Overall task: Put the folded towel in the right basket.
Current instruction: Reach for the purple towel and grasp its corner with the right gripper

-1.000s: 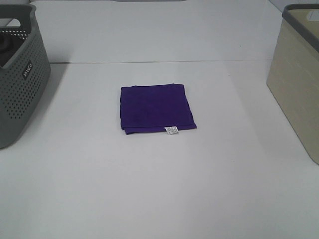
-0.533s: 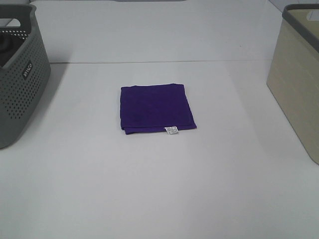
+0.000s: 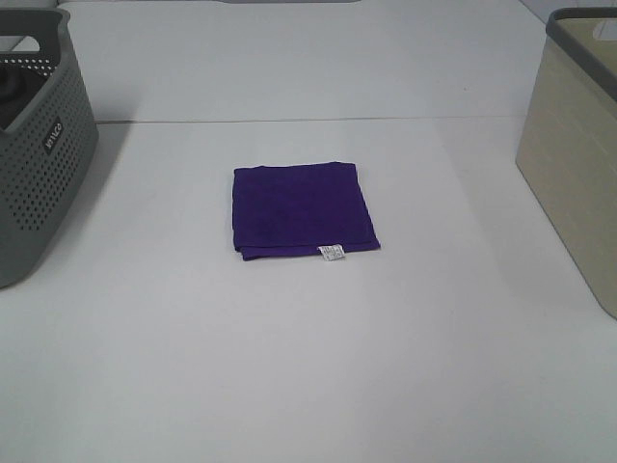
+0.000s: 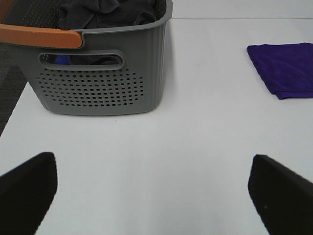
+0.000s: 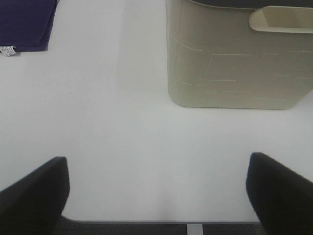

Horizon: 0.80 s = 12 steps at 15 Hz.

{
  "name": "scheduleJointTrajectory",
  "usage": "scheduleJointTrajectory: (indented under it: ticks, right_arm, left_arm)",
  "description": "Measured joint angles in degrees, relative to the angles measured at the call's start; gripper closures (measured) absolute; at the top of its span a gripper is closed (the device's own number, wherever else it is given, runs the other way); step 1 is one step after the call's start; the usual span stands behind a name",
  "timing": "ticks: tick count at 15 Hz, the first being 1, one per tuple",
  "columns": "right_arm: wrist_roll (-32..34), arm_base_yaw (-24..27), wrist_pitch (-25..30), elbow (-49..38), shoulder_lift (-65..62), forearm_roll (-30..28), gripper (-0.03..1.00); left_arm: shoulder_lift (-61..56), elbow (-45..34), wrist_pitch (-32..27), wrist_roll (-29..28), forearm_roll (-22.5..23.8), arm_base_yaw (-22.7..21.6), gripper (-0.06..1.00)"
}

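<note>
The white bench [image 3: 289, 376] lay broad and plain. The right tool [image 5: 156, 191] hung with jaws spread wide, holding nothing, and the left tool [image 4: 154, 191] likewise. The folded towel [image 3: 303, 207] lay flat, well apart from both, the right basket [image 3: 576, 164] well off to the towel's right. I judged a pinch through every layer at the towel's edge would lift it unopened.

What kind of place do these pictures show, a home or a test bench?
Most likely a lab tabletop staged for laundry sorting: a plain white table carries a folded purple towel, a grey perforated basket of dark clothes, and a beige basket.
</note>
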<state>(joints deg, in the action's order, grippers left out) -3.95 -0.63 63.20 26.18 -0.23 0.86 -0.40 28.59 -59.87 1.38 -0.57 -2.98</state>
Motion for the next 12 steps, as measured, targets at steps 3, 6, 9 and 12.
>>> scheduleJointTrajectory:
  ticks: [3, 6, 9, 12]
  right_arm:
    - [0.0, 0.0, 0.0, 0.0, 0.0, 0.0, 0.02]
    - [0.0, 0.0, 0.0, 0.0, 0.0, 0.0, 0.02]
    - [0.0, 0.0, 0.0, 0.0, 0.0, 0.0, 0.02]
    - [0.0, 0.0, 0.0, 0.0, 0.0, 0.0, 0.02]
  left_arm:
    - [0.0, 0.0, 0.0, 0.0, 0.0, 0.0, -0.05]
    - [0.0, 0.0, 0.0, 0.0, 0.0, 0.0, -0.05]
    - [0.0, 0.0, 0.0, 0.0, 0.0, 0.0, -0.05]
    - [0.0, 0.0, 0.0, 0.0, 0.0, 0.0, -0.05]
